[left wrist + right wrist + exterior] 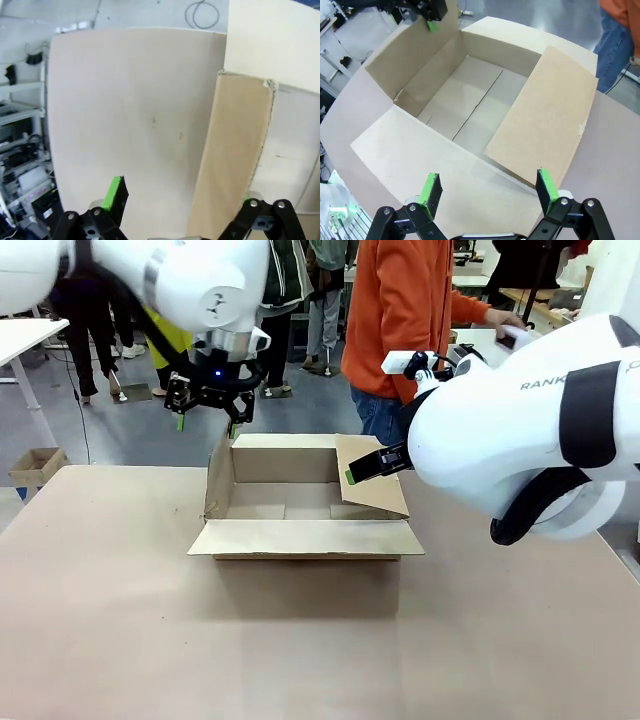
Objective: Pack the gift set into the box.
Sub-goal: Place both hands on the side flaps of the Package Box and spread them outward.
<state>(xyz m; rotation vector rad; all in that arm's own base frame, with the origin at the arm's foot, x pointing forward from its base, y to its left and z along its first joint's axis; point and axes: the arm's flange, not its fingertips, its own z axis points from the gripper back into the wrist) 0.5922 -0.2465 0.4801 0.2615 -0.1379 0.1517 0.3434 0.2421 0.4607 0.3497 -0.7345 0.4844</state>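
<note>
Nearest me, the box's near flap (305,537) sticks out above the table (110,620). Behind it the box (300,502) sits at mid-table with its long axis running left to right across my front. It is plain brown corrugated card, and its floor (470,102) is bare, with just the centre seam showing.

My right gripper (488,189) hangs just above the box's right end with its jaws wide apart and nothing between the green pads. The right flap (545,115) lies straight ahead of them, tilted inward over the opening. I judge the coming move turns on that lean, since it narrows the way in, and my right arm is the nearer one to push the flap back.

Farther off, my left gripper (208,418) hovers at the far left corner with its jaws apart too. The upright left flap (235,150) rises edge-on between its fingers. I cannot tell whether either pad touches the card.

The far flap seems tipped outward, though I am not sure.

Beyond the table a person (400,310) in orange stands turned toward another bench, one hand (503,318) reaching there.
</note>
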